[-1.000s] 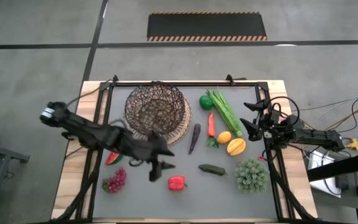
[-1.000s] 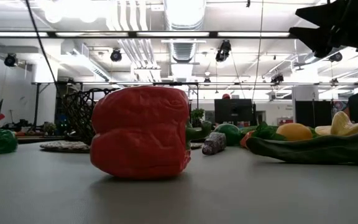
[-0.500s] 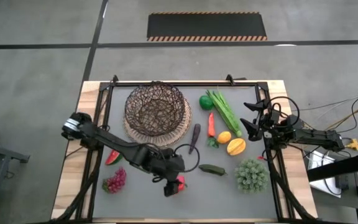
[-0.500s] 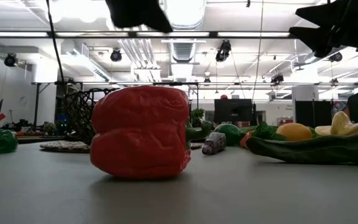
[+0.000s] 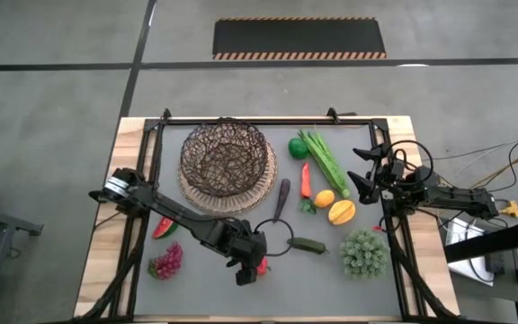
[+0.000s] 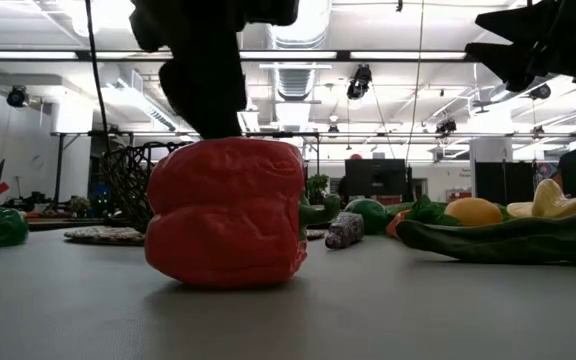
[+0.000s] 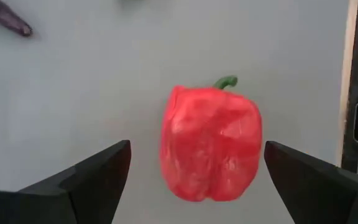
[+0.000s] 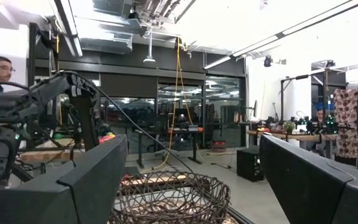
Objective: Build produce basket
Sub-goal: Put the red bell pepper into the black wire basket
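A: Largest item?
B: Tabletop (image 5: 196,292), grey mat. On it the basket (image 5: 225,160), dark openwork wire, upright on a tan woven disc.
A: Arms?
B: Left tool (image 7: 194,163), fingers spread wide, directly over the red pepper (image 5: 262,265), which lies in front of the basket, free on the mat. Right tool (image 5: 363,175), fingers wide apart, holding nothing, raised to the basket's right.
A: Remaining produce?
B: Green stalks (image 5: 323,159), carrot (image 5: 306,180), eggplant (image 5: 281,197) and cucumber (image 5: 307,244) right of the basket; watermelon slice (image 5: 162,228) and grapes (image 5: 166,261) in front of it, to the left.
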